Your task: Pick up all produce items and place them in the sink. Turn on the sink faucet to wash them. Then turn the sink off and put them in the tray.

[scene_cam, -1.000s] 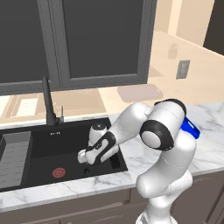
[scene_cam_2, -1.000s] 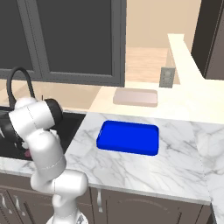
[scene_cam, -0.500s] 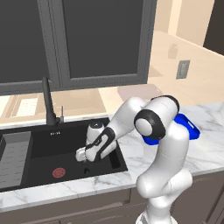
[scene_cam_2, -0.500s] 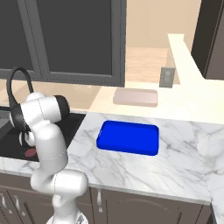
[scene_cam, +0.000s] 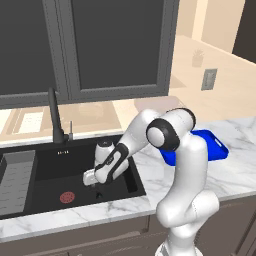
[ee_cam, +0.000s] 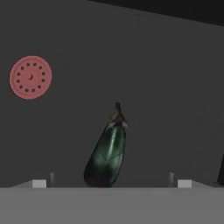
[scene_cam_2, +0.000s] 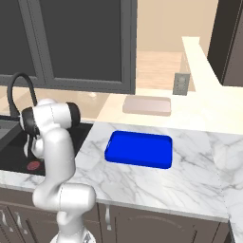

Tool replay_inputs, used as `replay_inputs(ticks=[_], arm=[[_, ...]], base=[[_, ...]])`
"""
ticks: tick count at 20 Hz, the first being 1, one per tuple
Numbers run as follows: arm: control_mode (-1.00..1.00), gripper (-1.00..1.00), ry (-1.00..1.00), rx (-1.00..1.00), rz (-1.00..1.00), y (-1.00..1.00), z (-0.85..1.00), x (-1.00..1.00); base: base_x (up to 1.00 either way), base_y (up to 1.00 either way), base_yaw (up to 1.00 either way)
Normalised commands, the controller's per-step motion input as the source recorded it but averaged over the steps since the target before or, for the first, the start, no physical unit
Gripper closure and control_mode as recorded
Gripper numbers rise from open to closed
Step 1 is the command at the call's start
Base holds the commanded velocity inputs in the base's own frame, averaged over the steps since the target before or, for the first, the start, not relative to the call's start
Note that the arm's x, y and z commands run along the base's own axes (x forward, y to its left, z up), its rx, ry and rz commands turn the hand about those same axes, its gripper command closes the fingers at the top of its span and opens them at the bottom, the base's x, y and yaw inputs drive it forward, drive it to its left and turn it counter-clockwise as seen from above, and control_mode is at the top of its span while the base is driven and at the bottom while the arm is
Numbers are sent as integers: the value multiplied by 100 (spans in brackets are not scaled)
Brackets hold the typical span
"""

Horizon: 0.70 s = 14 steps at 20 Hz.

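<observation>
My claw (scene_cam: 95, 181), low in the black sink (scene_cam: 45, 167) at centre-left of the left base view, stands fully open and empty. In the hand view an eggplant (ee_cam: 107, 152) lies on the basin floor at lower centre, between the fingertips, with the red drain (ee_cam: 30, 77) at upper left. I judge this the retrieval step: descend, close, then carry it to the blue tray (scene_cam_2: 140, 149).

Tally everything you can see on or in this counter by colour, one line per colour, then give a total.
Black: 2, the sink and the sink faucet
Blue: 1, the tray
Red: 1, the drain
Dark green: 1, the eggplant on the sink floor
Grey: 1, the ribbed rack
Total: 6
</observation>
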Motion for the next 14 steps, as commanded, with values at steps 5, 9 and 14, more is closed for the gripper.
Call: replay_inputs(ticks=[5,9,14], arm=[[-100,-100,3,0,0,5,-29,3],[-100,-100,0,3,0,0,-35,0],[-100,-100,0,1,0,0,-38,0]], base=[[0,0,0],[0,0,0],[0,0,0]])
